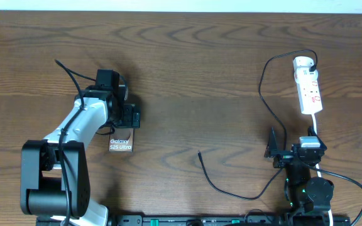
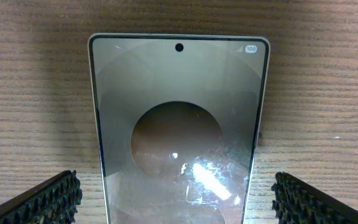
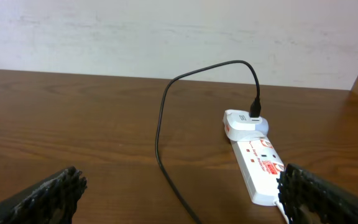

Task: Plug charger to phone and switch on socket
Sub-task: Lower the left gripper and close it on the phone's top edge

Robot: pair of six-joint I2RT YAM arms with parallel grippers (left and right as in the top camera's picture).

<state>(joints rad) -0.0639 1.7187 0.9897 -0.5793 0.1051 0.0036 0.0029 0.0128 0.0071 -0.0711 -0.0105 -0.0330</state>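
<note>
The phone (image 1: pixel 120 144) lies flat on the wooden table at the left, "Galaxy" lettering showing. In the left wrist view the phone (image 2: pixel 179 124) lies between my left gripper's (image 2: pixel 176 186) open fingers, which stand clear of its edges. In the overhead view my left gripper (image 1: pixel 129 117) hovers over the phone's far end. The socket (image 1: pixel 309 88) lies at the far right with a white adapter (image 1: pixel 303 63) plugged in. The charger (image 1: pixel 266 94) loops down from the adapter to its free tip (image 1: pixel 200 152) on the table. My right gripper (image 1: pixel 294 149) is open and empty, pointing at the socket (image 3: pixel 260 165).
The socket's white cord (image 1: pixel 316 129) runs back under the right arm. The charger cable (image 3: pixel 160 124) lies on the table below the right gripper. A white wall stands behind the table's far edge.
</note>
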